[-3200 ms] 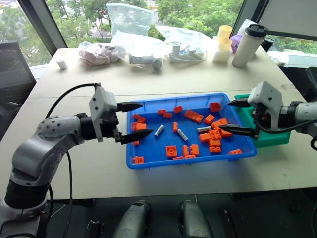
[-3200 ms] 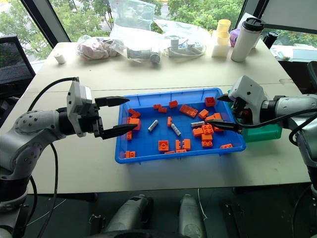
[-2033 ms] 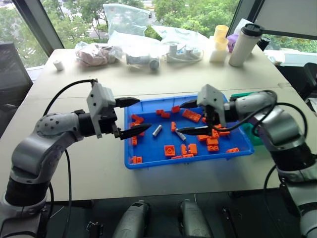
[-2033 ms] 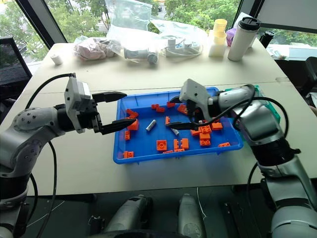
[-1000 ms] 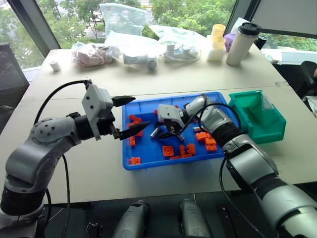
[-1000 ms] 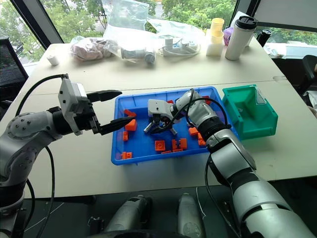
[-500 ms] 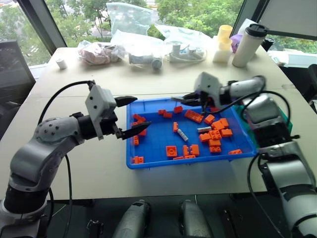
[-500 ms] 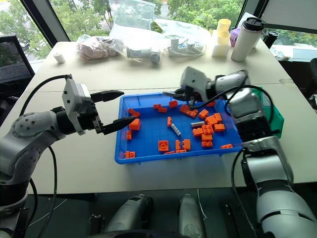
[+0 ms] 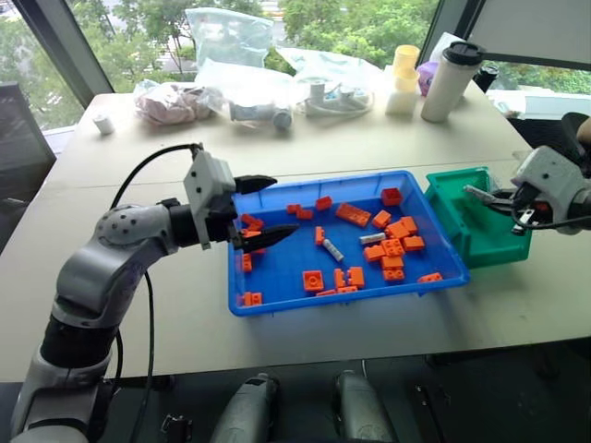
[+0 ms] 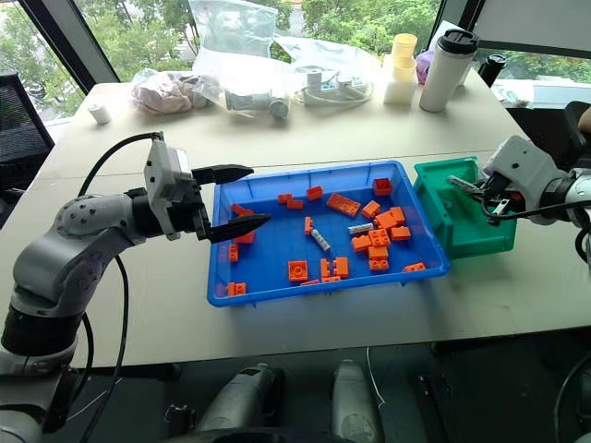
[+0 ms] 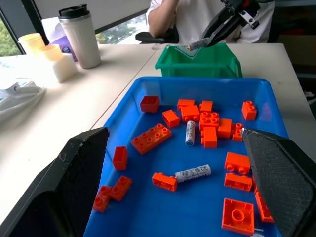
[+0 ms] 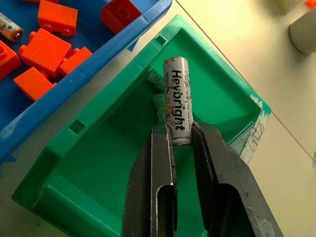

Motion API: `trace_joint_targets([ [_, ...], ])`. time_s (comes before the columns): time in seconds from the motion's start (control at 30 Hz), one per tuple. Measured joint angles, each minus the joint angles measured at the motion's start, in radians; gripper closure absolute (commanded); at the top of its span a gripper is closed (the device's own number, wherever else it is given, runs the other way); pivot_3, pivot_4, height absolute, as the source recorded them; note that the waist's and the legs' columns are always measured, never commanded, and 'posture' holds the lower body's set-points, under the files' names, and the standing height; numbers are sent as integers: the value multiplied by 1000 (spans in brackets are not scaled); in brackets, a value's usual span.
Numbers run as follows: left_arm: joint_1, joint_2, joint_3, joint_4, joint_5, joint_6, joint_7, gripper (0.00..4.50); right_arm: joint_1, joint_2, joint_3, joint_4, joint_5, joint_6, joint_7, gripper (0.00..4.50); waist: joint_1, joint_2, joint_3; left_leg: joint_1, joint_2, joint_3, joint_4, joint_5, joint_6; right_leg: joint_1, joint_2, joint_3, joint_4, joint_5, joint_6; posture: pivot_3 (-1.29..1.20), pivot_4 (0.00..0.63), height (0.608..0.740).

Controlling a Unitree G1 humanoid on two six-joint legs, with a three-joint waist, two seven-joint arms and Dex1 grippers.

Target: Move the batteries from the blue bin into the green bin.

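The blue bin point(image 9: 342, 300) lies mid-table with several orange bricks point(image 9: 399, 245) and two batteries point(image 9: 333, 250) point(image 9: 372, 238) in it. They also show in the left wrist view as slim silver cylinders point(image 11: 190, 132) point(image 11: 193, 173). My right gripper point(image 12: 177, 132) is shut on a third battery point(image 12: 176, 100), which sticks out past its fingertips. It hangs over the open green bin point(image 12: 98, 163), which stands against the blue bin's right end point(image 9: 471, 233). My left gripper point(image 9: 268, 208) is open and holds nothing. It hovers over the blue bin's left edge.
Along the table's far edge stand a white tumbler point(image 9: 450, 81), yellow cups point(image 9: 403, 76) and clear plastic bags point(image 9: 249, 74). A person in a white shirt point(image 11: 187, 19) sits beyond the green bin. Bare tabletop lies in front of the bins.
My right gripper closed on a battery in the blue bin, lifted it and swung right to above the green bin. The left gripper has stayed about where it was.
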Motion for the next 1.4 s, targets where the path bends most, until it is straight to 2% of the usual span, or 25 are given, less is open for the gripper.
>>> trace_joint_targets([
  [0.13, -5, -5, -3, 10, 7, -5, -8, 0, -14, 20, 1, -44, 41, 22, -19, 428, 2, 0, 0, 0, 0, 0, 0, 0, 0, 0, 0, 0, 0, 0, 0, 0, 150, 740],
  [0.17, -4, -5, -4, 10, 8, -4, -9, 0, -34, 34, 4, -58, 58, 35, -23, 24, 0, 0, 0, 0, 0, 0, 0, 0, 0, 0, 0, 0, 0, 0, 0, 0, 150, 740],
  [0.33, -1, -6, -3, 5, 18, -4, -6, 0, -167, 125, 29, -220, 184, 182, -40, 24, 0, 0, 0, 0, 1, -1, 0, 1, -2, 0, 0, 0, 0, 0, 0, 0, 150, 740],
  [0.47, 5, -7, -3, -11, 20, -2, 4, 0, -149, 217, 147, -386, 272, 284, -47, 24, 7, -1, 0, -1, 0, -2, 1, 1, -2, 0, -1, -2, -1, 0, 0, 0, 150, 740],
  [0.53, 14, -3, 1, -24, 20, 1, 8, 0, -135, 246, 209, -382, 264, 311, -79, 24, 17, -1, 0, -2, -2, -2, 2, 1, -1, 0, -1, -2, -1, 0, 0, 0, 150, 740],
  [0.8, 40, 7, 14, -38, 20, 18, 30, 0, -125, 327, 311, -377, 256, 412, -172, 24, 23, -3, -1, -1, -1, -2, 1, 1, -1, 0, -1, -2, -1, 0, 0, 0, 150, 740],
  [0.93, 44, 12, 23, -74, 18, 27, 44, 0, -104, 389, 458, -370, 214, 474, -235, 24, 18, -3, -1, -1, 0, -2, 1, 1, -2, -1, -1, -2, 0, 0, 0, 0, 150, 740],
  [1.23, 57, 19, 39, -94, 18, 38, 62, 0, -135, 444, 528, -300, 146, 502, -307, 24, 22, -3, -1, -1, -1, -2, 1, 1, -2, 0, 0, -2, 0, 0, 0, 0, 150, 740],
  [1.33, 64, 19, 39, -96, 18, 44, 67, 0, -150, 446, 535, -287, 133, 495, -307, 751, 22, -3, -1, -1, -1, -2, 1, 1, -2, 0, 0, -2, 0, 0, 0, 0, 150, 740],
  [1.4, 73, 19, 39, -98, 18, 45, 72, 0, -151, 443, 543, -283, 124, 482, -300, 1813, 22, -3, -1, -1, -1, -2, 1, 1, -2, 0, 0, -2, 0, 0, 0, 0, 150, 740],
])
